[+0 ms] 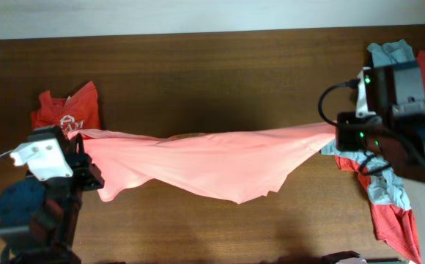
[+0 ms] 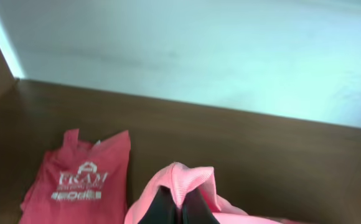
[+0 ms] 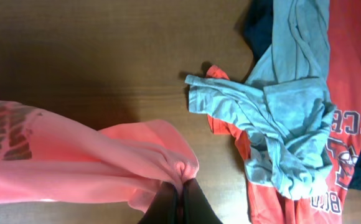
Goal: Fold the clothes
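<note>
Overhead: dark wood worktop point(image 1: 198, 66), salmon-pink T-shirt point(image 1: 212, 161) stretched across it between your arms, sagging mid-span | Left wrist: left end effector point(image 2: 179, 210) pinched tight on a bunched corner | Right wrist: right end effector point(image 3: 182, 198) clamped on the opposite corner, grey-teal shirt point(image 3: 280, 118) near | Risk: small pinches could slip if you pulled tauter.

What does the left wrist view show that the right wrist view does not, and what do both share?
Only the left wrist view: a folded red-orange shirt with white lettering, and a pale wall. Only the right wrist view: a crumpled grey-teal shirt lying on a red shirt, navy cloth, and a striped patch in the pink fabric. Both: the brown table and the salmon-pink shirt, pinched in the left gripper in one view and the right gripper in the other.
</note>
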{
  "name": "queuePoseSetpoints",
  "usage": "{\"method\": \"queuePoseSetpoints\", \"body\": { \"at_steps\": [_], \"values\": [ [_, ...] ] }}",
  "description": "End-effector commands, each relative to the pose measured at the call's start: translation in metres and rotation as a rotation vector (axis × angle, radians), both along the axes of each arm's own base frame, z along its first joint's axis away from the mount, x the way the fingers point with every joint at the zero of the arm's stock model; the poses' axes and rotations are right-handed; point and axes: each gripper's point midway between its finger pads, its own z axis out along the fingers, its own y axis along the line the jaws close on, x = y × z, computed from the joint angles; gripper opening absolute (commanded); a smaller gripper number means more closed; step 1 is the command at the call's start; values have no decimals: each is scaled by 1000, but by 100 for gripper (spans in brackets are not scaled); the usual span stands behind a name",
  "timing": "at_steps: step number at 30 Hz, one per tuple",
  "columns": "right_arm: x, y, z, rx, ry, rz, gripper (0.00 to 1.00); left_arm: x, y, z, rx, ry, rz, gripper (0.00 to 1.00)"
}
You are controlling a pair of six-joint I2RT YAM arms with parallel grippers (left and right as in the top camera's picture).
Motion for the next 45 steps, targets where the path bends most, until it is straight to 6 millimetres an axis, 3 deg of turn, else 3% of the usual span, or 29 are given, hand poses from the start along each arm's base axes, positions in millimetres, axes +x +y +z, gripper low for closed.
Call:
{"method": "queuePoseSetpoints", "body": {
  "at_steps": [1,7,11,14,19,21,23,27,30,32,39,42,45],
  "values": [
    [-10,-7,17,-10,-57,-11,4,-9,-2,22,21,-66,-11,0],
    [-2,-6,14,-14,-51,-8,4,-6,-2,21,21,-63,-11,0],
    [33,2,4,-23,-47,45,4,13,0,18,20,-49,-12,0],
    [71,14,-11,-29,-44,132,4,41,2,17,18,-54,-11,0],
    [147,12,-25,-70,-142,115,5,113,3,15,-25,-112,-27,0],
    [168,8,-11,-68,-206,98,9,141,5,15,-23,-137,-31,0],
    [179,2,17,-66,-278,79,11,161,6,20,-23,-139,-39,0],
    [176,-4,83,-58,-422,61,11,182,0,49,-33,-120,-80,0],
    [158,-3,100,-53,-415,69,11,173,-6,59,-48,-54,-106,0],
    [142,5,87,-14,-332,107,12,159,-10,47,-67,44,-120,0],
    [99,23,3,88,44,176,15,91,-21,-56,-154,547,-129,0],
    [94,45,-22,192,127,252,19,84,-21,-71,-164,614,-126,0],
    [89,62,-50,236,200,321,24,87,-21,-68,-162,601,-127,0]
  ]
}}
